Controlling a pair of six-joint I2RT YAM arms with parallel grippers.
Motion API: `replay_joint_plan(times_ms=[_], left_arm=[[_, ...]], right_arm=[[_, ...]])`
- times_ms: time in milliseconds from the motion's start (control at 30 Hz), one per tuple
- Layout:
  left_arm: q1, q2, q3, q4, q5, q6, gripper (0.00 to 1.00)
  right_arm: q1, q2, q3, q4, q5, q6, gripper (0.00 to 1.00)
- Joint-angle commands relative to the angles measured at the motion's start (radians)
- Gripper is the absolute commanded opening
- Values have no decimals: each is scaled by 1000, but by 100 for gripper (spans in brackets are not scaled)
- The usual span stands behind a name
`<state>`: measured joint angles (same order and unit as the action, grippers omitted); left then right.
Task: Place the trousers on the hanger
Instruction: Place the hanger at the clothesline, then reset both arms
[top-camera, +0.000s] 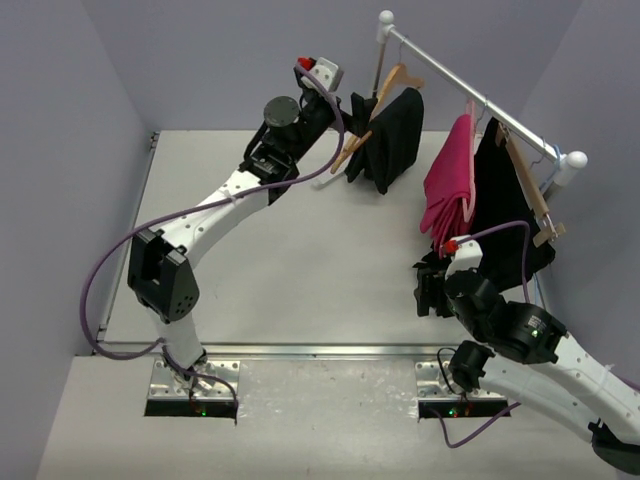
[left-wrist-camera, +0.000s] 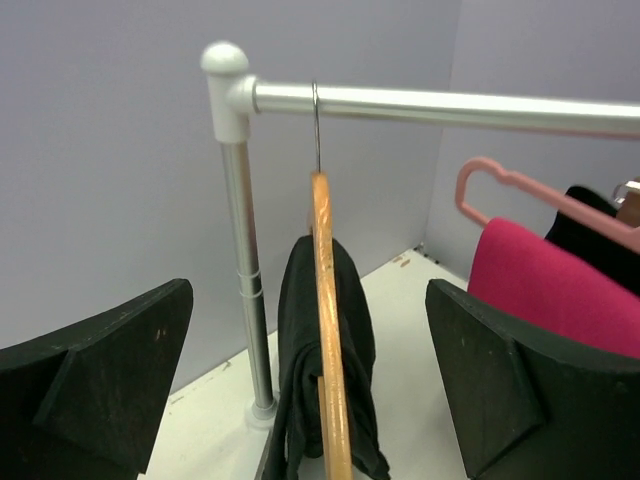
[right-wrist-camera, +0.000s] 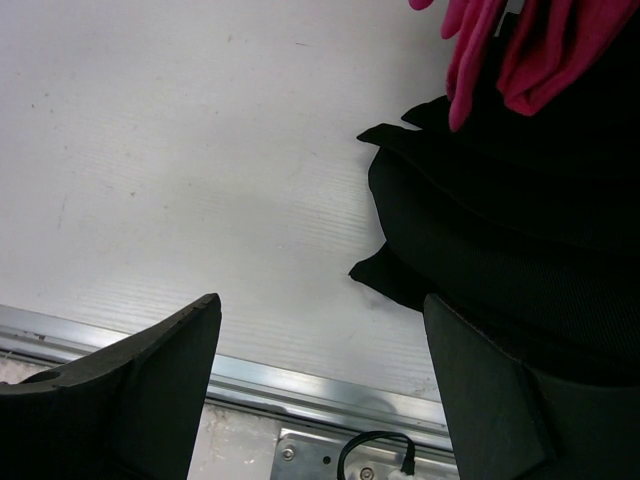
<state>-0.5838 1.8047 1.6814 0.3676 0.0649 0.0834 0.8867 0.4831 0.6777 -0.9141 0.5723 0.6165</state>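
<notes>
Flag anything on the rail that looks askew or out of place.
The trousers sit bunched toward one end of the hanger, leaving its other shoulder bare, and it appears tilted. Farther along the rail, the black garment reaches down and folds onto the table. Nothing looks damaged.

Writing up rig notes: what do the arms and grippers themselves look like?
The left arm and right arm have white links, black joint housings and purple cables looping alongside, with a red-and-white part near each wrist. The left gripper and right gripper have broad black wedge-shaped fingers.
</notes>
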Motion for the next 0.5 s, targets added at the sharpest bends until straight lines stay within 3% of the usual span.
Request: replay_joint_plan(times_ms=[0,100,167,267,367,467], left_arm=[[-8,-162,-14,-30,-66,-59,100],[-8,-266,-49,-206,-230,-156,100],[-8,-360,-119,-327,-386,-252,100],[7,-473,-227,-573,-593,-443,100],[35,-632,-365,-811,-681,-599,100],[38,-786,-513,-897,-704,-640,100]], right_arm=[[1,-3,37,10,23,-19,82],[0,14,74,-19,49,-26,83],[0,42,109,-56,81,-29,99],[0,90,169,-119,144,-22,99],[1,144,258,-239,222,19,99],[1,162,339,-294,237,25,99]])
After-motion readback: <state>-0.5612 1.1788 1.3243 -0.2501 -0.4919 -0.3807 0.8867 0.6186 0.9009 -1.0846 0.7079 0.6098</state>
